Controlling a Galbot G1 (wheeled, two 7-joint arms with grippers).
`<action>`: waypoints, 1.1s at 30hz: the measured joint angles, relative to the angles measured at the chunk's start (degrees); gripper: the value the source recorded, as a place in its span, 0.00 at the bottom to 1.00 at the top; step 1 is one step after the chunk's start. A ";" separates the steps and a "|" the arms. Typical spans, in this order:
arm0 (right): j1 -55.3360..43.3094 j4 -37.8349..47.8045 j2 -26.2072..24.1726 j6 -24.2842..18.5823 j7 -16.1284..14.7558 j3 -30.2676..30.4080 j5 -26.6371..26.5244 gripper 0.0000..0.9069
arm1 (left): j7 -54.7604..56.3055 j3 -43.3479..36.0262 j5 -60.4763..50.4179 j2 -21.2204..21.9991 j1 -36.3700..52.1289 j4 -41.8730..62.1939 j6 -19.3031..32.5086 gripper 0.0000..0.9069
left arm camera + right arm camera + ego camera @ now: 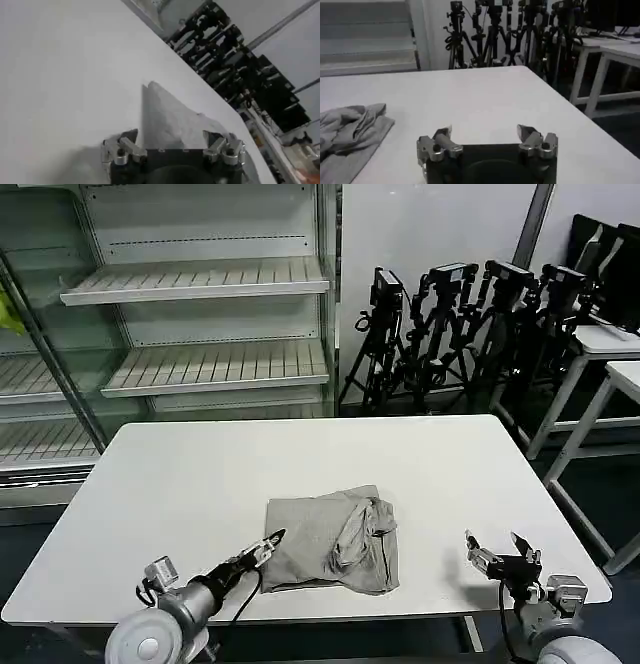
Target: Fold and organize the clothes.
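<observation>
Head view: the T-shirt [333,541] lies partly folded at lower centre of the table [180,484], bunched along its right side; its long axis runs roughly near-to-far. The left gripper [272,542] sits at the shirt's left edge; it is open and pinches no cloth. The right gripper [497,551] waits lower right, jaws apart, empty.

Left wrist view: the shirt [167,120] rises to a peak just beyond the left gripper [172,145].

Right wrist view: the shirt [350,132] lies at left, well apart from the right gripper [485,137].

Recommended: catch the full edge, fold across evenly.
</observation>
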State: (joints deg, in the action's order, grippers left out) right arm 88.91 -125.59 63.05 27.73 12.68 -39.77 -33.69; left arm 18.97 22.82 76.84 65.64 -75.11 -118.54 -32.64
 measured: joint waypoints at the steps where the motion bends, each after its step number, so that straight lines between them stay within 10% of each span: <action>1: 0.16 -0.04 0.05 0.00 0.01 -0.10 0.07 1.00 | 0.00 -0.51 0.08 0.24 0.59 0.42 -0.01 1.00; 13: 1.96 -1.33 0.00 0.08 0.02 -1.67 0.08 1.00 | -0.72 -4.98 0.32 1.50 6.63 5.38 -0.15 1.00; 15: 2.21 -1.54 0.07 0.08 0.03 -1.84 0.08 1.00 | -0.79 -5.33 0.34 1.62 7.09 5.83 -0.16 0.06; 16: 2.32 -1.68 0.13 0.08 0.03 -1.92 0.08 1.00 | -0.84 -5.44 0.35 1.65 7.22 5.98 -0.16 0.02; 33: 3.83 -3.34 0.83 0.09 0.11 -2.79 0.10 1.00 | -1.38 -5.56 0.85 2.88 7.13 7.14 -0.58 0.02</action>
State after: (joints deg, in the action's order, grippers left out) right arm 92.74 -128.93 63.88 27.82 12.79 -42.56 -33.59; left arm 17.60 17.26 77.69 68.52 -67.98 -111.40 -33.21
